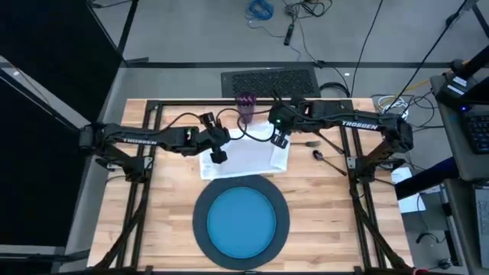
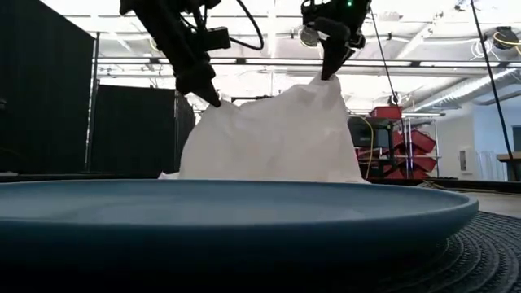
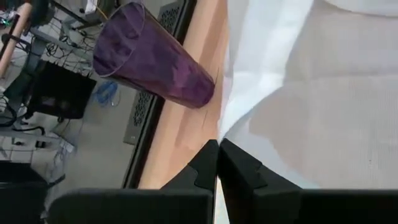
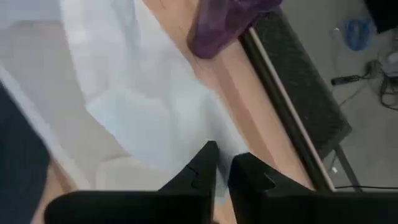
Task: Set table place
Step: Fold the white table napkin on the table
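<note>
A big table [image 1: 321,206] of light wooden planks is seen, edged by a black frame. A round dark grey charger [image 1: 201,222] is laid on it near the front edge, and a blue plate [image 1: 241,224] is set on the charger. Behind these, a white napkin [image 1: 248,156] is partly rested on the wood. A purple cup [image 1: 245,107] is stood by the back edge. Small metal cutlery [image 1: 317,150] is laid to the right of the napkin.
</note>
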### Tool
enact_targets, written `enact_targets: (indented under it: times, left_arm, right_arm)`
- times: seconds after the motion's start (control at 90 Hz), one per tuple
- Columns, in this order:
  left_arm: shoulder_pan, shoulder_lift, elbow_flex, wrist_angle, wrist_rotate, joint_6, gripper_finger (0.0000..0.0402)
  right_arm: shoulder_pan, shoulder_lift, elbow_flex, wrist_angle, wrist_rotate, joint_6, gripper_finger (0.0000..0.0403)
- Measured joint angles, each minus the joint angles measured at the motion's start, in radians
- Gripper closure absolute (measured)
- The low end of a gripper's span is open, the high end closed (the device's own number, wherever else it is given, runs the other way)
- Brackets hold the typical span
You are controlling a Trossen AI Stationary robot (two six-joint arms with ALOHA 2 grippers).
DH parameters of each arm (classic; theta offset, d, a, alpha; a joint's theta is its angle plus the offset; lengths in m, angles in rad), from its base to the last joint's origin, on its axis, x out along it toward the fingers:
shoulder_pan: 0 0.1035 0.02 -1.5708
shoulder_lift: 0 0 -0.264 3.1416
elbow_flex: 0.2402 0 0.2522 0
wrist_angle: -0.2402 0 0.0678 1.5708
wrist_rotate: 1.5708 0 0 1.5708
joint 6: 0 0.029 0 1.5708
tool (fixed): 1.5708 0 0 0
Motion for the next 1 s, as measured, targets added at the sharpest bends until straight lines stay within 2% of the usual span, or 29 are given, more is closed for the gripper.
enact_targets:
  times: [0.322,0.4,0.522,0.767,0.889,1.0]
  left_arm:
    - [0.0,0.0,0.0,0.0,0.0,0.022,0.0402]
    - [0.0,0.0,0.002,-0.004,-0.001,0.03,0.0402]
    - [0.001,0.0,0.014,-0.023,-0.001,0.03,0.0402]
    - [0.001,0.0,0.014,-0.025,0.0,0.075,0.0402]
    - [0.002,0.0,0.015,-0.029,0.001,0.132,0.0402]
    - [0.002,0.0,0.033,-0.102,0.002,0.16,0.0402]
  right_arm:
    - [-0.002,0.0,0.0,-0.001,0.008,0.004,0.0219]
    - [-0.002,0.0,0.0,-0.01,-0.064,0.043,0.02]
    - [0.013,-0.001,-0.063,0.046,-0.24,0.072,0.0189]
    - [0.091,0.0,-0.283,0.289,-0.256,0.11,0.0197]
    - [0.117,0.0,-0.377,0.464,-0.308,0.135,0.0199]
    - [0.128,0.0,-0.432,0.551,-0.331,0.156,0.0199]
